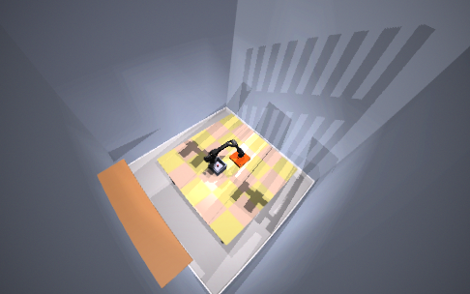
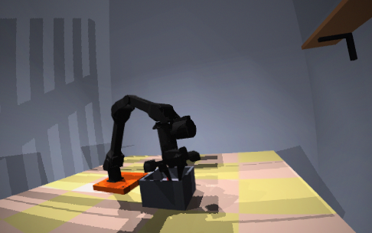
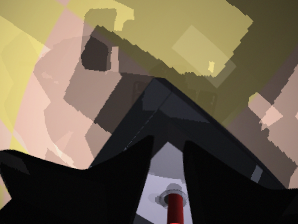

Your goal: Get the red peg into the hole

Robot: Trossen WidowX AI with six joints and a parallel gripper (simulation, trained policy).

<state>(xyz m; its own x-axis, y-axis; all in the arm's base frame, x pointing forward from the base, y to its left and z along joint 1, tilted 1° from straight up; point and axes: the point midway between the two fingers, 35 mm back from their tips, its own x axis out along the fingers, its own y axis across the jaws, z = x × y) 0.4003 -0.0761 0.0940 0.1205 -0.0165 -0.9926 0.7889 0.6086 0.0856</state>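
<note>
The dark grey box (image 1: 220, 173) (image 2: 163, 195) (image 3: 172, 107) stands beside the arm's base. The pale plate (image 3: 166, 162) at its bottom shows between the fingers in the wrist view. The red peg (image 3: 175, 212) (image 1: 218, 165) (image 2: 167, 178) stands with its lower end in the ringed hole in the plate. The frame edge cuts off its upper part in the wrist view, and how deep it sits cannot be told. My gripper (image 2: 174, 178) (image 3: 168, 144) points down into the box. Its black fingers are a little apart on either side of the peg, with gaps showing; it is open.
The arm's base stands on an orange board (image 1: 237, 161) (image 2: 113, 187) beside the box. The box walls surround the fingertips closely. A brown shelf (image 1: 143, 222) (image 2: 335, 23) is on the wall, far from the arm. Dark shadows fall across the checkered table top (image 1: 227, 232) (image 2: 262, 188).
</note>
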